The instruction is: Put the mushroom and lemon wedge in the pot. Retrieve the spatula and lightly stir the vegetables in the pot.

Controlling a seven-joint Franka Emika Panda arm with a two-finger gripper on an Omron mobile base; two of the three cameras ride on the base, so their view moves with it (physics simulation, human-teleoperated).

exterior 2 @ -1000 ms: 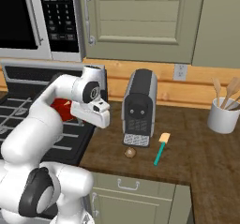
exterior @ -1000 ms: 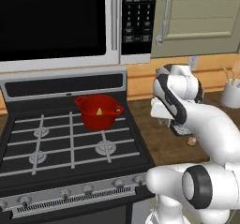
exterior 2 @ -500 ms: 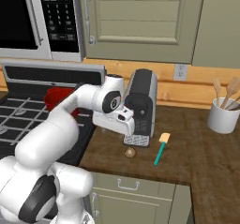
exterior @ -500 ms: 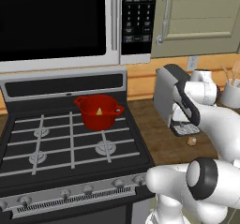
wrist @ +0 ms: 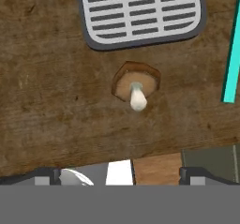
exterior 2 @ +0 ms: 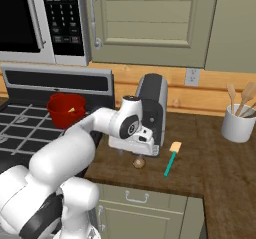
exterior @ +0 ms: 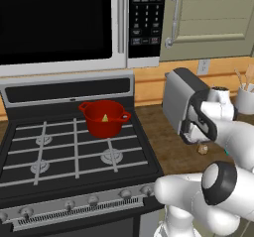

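The tan-brown mushroom (wrist: 136,87) lies cap-down on the wooden counter, its pale stem pointing up, in front of the coffee machine's drip tray. My gripper (wrist: 120,174) hovers right above it, open and holding nothing; from the right base it (exterior 2: 136,152) hangs just over the mushroom (exterior 2: 138,162). The spatula (exterior 2: 170,158) lies to the mushroom's right, and its teal handle (wrist: 231,54) runs along the hand view's right edge. The glossy red pot (exterior: 104,118) stands on the back of the stove with the pale yellow lemon wedge (exterior: 104,117) inside.
A dark and silver coffee machine (exterior 2: 152,108) stands right behind the gripper, its grille tray (wrist: 143,12) close to the mushroom. A white cup with wooden utensils (exterior 2: 239,123) sits at the back right. The counter's front edge is near the mushroom. A microwave (exterior: 59,23) hangs over the stove.
The arm has swung right, away from the pot, across the counter to the front of the coffee machine and down over the mushroom. Pot, lemon wedge and spatula have not moved.
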